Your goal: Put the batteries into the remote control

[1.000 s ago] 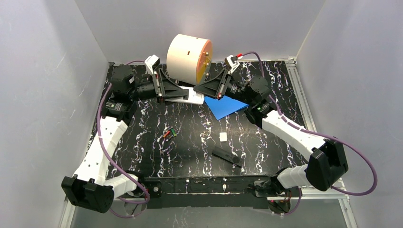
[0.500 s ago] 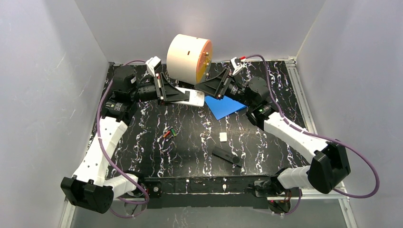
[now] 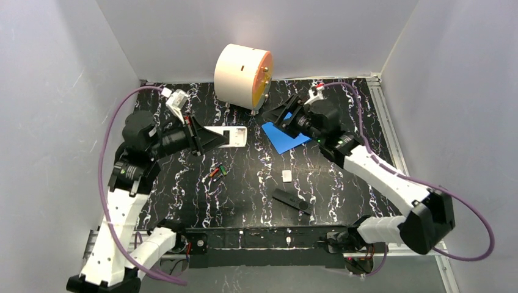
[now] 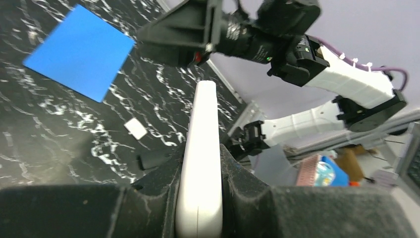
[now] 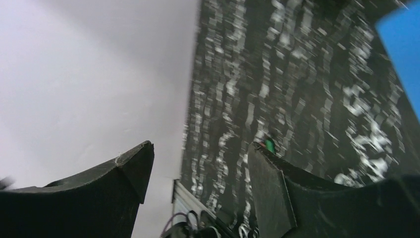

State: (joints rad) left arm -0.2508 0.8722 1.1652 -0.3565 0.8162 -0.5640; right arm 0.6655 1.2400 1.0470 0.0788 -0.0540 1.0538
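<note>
My left gripper [image 3: 206, 138] is shut on one end of the white remote control [image 3: 225, 136], holding it level above the table with its open compartment facing up. In the left wrist view the remote [image 4: 202, 148] is clamped edge-on between my fingers [image 4: 237, 178]. My right gripper [image 3: 280, 116] stands open and empty over the blue sheet [image 3: 284, 138], a short way right of the remote's free end. Several batteries [image 3: 216, 171], orange-red, green and dark, lie together on the table below the remote. The right wrist view shows wide jaws [image 5: 198, 153] and a green battery tip [image 5: 269, 145].
A cream and orange drum [image 3: 243, 75] stands at the back. A small white cover piece [image 3: 286, 176] and a black remote [image 3: 291, 200] lie near the front middle. Grey walls close in both sides of the black marbled table [image 3: 342, 97].
My right gripper has opened, let go of the white remote and drawn back to the right. The left arm has pulled the remote leftward and toward the front.
</note>
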